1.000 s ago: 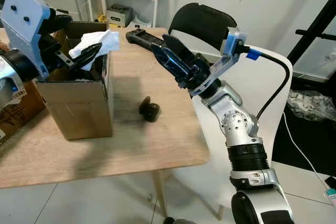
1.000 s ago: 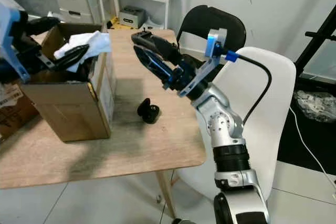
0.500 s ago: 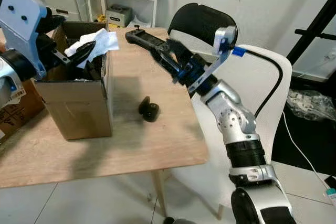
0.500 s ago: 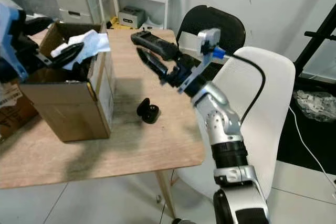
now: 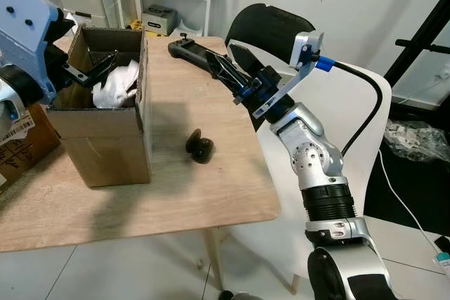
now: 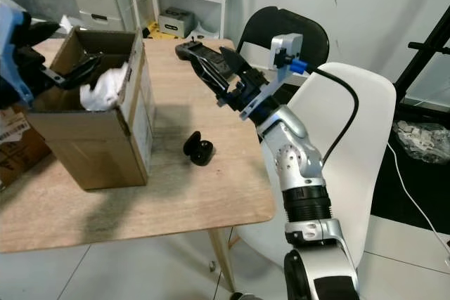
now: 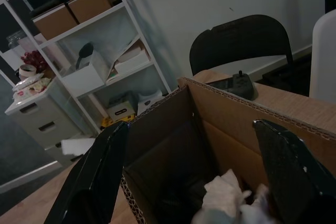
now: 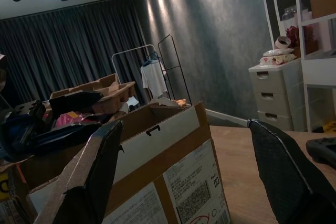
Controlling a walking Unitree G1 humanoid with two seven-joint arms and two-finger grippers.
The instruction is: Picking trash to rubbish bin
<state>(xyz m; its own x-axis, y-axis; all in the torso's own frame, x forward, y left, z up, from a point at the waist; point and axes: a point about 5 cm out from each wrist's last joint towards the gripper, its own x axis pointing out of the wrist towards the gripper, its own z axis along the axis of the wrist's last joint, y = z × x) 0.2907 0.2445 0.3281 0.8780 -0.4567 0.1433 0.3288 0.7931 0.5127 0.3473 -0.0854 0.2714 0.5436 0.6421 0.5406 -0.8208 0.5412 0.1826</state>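
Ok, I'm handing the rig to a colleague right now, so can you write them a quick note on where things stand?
Left tool: open, over the open top of the cardboard box, holding nothing.
Right tool: open, raised over the far side of the wooden table, holding nothing.
Done: white crumpled tissue lies inside the box.
Left: a small black object lies on the table just right of the box, untouched. A black handheld device lies at the table's far edge; it may not be trash.
Suggested next: probably the right tool takes the small black object, being nearer.
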